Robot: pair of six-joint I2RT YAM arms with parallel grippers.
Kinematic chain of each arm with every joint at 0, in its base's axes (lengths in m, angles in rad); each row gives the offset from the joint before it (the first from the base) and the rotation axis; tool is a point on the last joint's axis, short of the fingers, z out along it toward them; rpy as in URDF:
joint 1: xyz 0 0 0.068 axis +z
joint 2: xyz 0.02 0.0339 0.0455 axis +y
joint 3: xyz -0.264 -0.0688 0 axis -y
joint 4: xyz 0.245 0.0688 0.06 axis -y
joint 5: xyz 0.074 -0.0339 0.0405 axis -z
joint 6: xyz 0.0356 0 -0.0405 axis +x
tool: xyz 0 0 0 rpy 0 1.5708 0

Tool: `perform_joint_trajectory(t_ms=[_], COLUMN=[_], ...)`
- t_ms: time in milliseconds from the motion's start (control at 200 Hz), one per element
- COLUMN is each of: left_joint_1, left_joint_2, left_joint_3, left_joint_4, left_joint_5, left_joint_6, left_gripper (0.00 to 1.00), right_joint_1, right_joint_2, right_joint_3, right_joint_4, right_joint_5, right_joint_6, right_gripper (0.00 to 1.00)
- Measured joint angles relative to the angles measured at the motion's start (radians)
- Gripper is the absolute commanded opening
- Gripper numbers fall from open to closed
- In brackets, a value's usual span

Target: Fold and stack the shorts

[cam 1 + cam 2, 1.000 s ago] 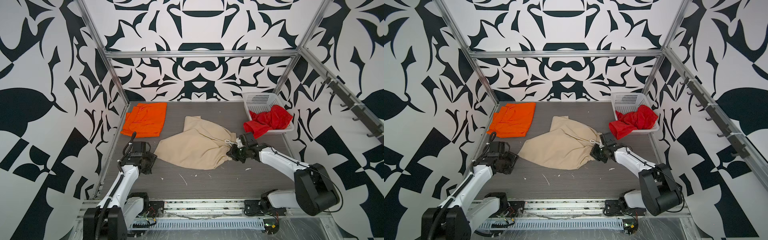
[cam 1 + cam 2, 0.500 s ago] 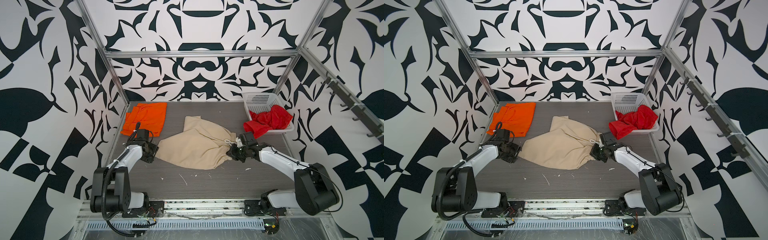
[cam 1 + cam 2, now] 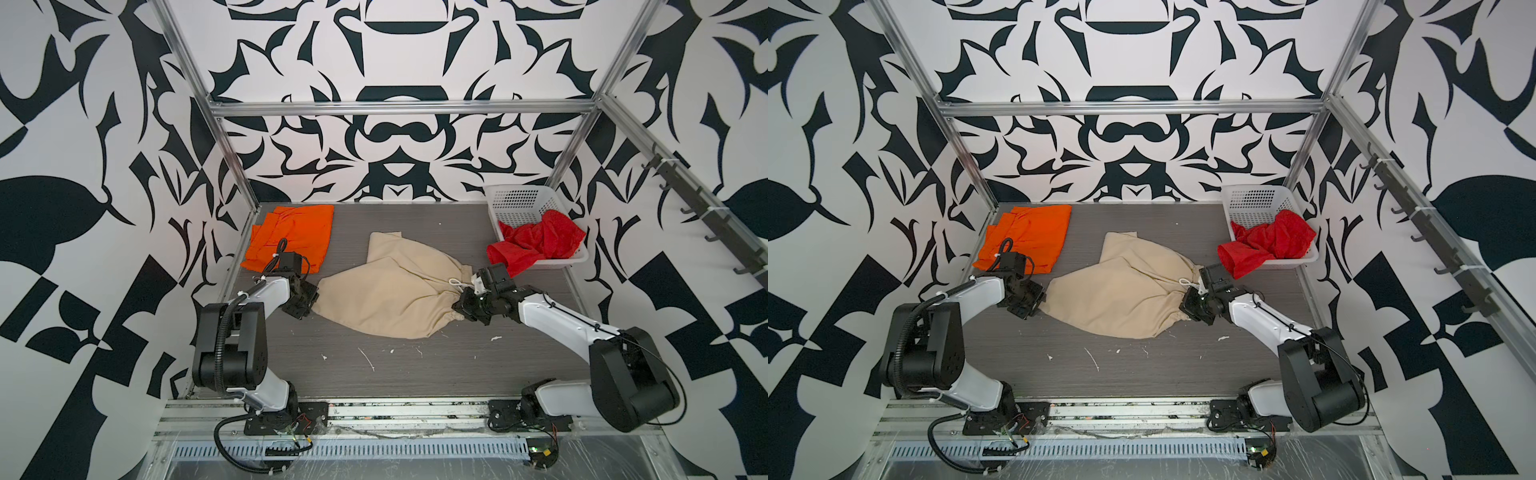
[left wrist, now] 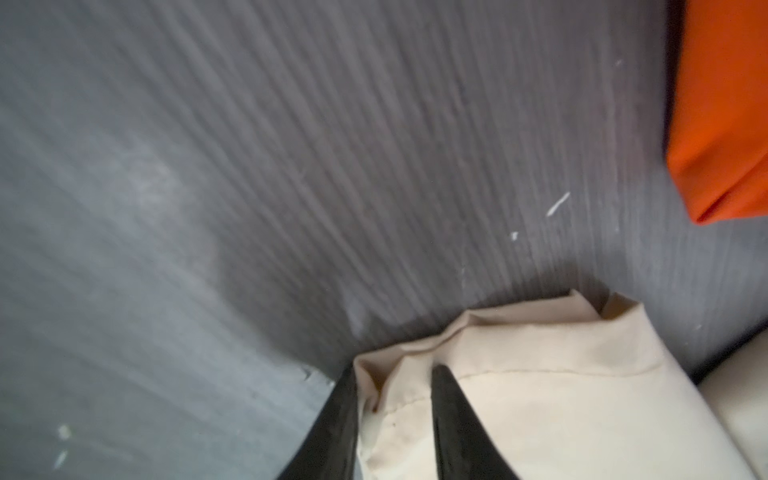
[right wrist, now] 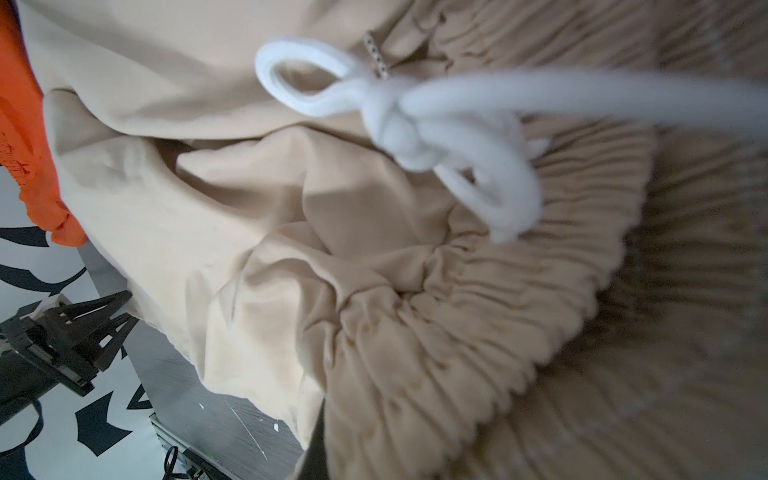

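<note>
The beige shorts point(image 3: 390, 291) point(image 3: 1121, 291) lie spread in the middle of the table. My left gripper point(image 3: 313, 301) point(image 3: 1040, 301) is at their left hem. In the left wrist view its gripper point(image 4: 395, 370) has a fold of the beige hem point(image 4: 519, 395) between the two dark fingers, not yet pinched. My right gripper point(image 3: 457, 305) point(image 3: 1185, 305) is shut on the gathered elastic waist point(image 5: 478, 332), beside the white drawstring knot point(image 5: 415, 116); its fingertips are hidden under cloth. The orange shorts point(image 3: 295, 237) point(image 4: 727, 124) lie folded at the back left. The red shorts point(image 3: 536, 241) point(image 3: 1271, 243) hang over the basket's front.
A white perforated basket point(image 3: 519, 199) point(image 3: 1254, 199) stands at the back right corner. Patterned walls and metal frame posts close in the table on three sides. Small white scraps point(image 3: 368, 359) dot the grey tabletop point(image 3: 415, 374) in front of the beige shorts.
My left arm has swung in from the table's left edge to the beige shorts' hem, and its jaws are closing on the cloth. The right gripper has held still on the waist.
</note>
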Motion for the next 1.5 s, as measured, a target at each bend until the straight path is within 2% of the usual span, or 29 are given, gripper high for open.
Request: perform_joint_trajectory(t_ms=[45,185,310,500,665,865,1120,1320,1500], left_joint_1=[0.000,0.000,0.000,-0.003,-0.009,-0.013,-0.014,-0.015,-0.015], left_joint_2=[0.003,-0.022,-0.145,-0.379,-0.455,-0.459,-0.456,-0.403,-0.197], left_joint_3=[0.000,0.005,0.071,0.356,0.616,0.885,1.157,1.175,1.170], left_joint_4=[0.002,-0.034,-0.143,-0.264,-0.377,-0.489,-0.571,-0.575,-0.510], left_joint_5=[0.003,-0.019,-0.077,-0.210,-0.306,-0.364,-0.367,-0.348,-0.305], left_joint_6=[0.008,0.028,0.072,0.182,0.294,0.427,0.547,0.592,0.621], left_gripper=[0.00,0.00,0.00,0.00,0.00,0.00,0.00,0.00,0.00], right_joint_1=[0.000,0.000,0.000,-0.010,-0.019,-0.020,-0.020,-0.020,-0.021], right_joint_2=[-0.003,-0.023,-0.048,-0.079,-0.072,-0.060,-0.039,0.030,0.237], right_joint_3=[0.000,0.033,0.154,0.444,0.739,1.120,1.494,1.566,1.667], right_joint_4=[-0.001,-0.036,-0.102,-0.183,-0.309,-0.482,-0.671,-0.752,-0.772], right_joint_5=[0.000,-0.001,-0.004,-0.026,-0.070,-0.138,-0.219,-0.234,-0.216], right_joint_6=[0.000,-0.003,-0.035,-0.146,-0.257,-0.348,-0.356,-0.357,-0.369], right_gripper=[0.01,0.00,0.00,0.00,0.00,0.00,0.00,0.00,0.00])
